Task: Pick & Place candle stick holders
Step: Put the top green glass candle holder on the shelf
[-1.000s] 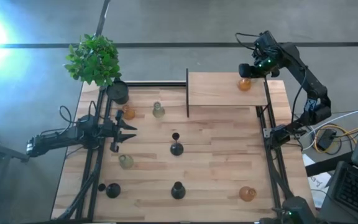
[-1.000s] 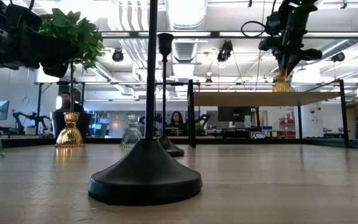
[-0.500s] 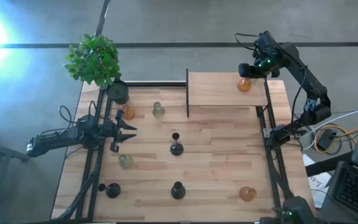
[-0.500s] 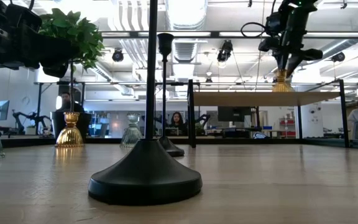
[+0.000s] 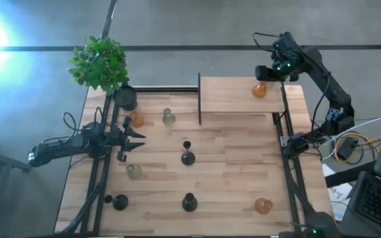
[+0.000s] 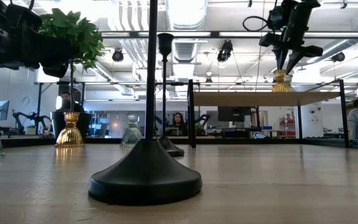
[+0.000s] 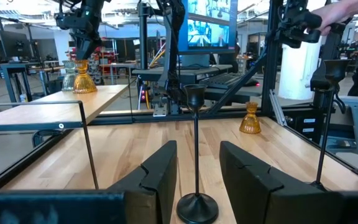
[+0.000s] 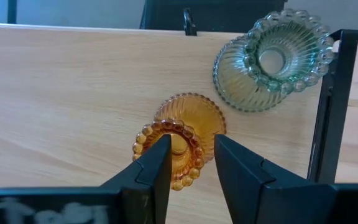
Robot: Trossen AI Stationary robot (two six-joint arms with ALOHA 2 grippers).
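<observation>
An amber glass holder (image 5: 259,89) stands upright on its base on the raised wooden shelf (image 5: 230,99), next to a pale clear-greenish holder (image 8: 272,59). My right gripper (image 8: 191,140) is open just above the amber holder (image 8: 179,146), one finger on each side of its beaded top cup, apart from it in the low view (image 6: 286,62). My left gripper (image 5: 136,135) waits open at the table's left, pointing at a black thin-stemmed holder (image 7: 196,155). Several more holders stand on the table: amber (image 5: 136,119), clear (image 5: 169,118), black (image 5: 188,157).
A green plant (image 5: 99,63) in a black pot (image 5: 126,99) stands at the far left corner. More holders stand near the front: clear (image 5: 133,171), black (image 5: 120,202), black (image 5: 189,202), amber (image 5: 263,205). A dark upright post (image 8: 328,99) edges the shelf. People show in the room behind.
My right gripper has opened, let go of the amber holder's top and risen a little above it. The amber holder stays upright on the shelf.
</observation>
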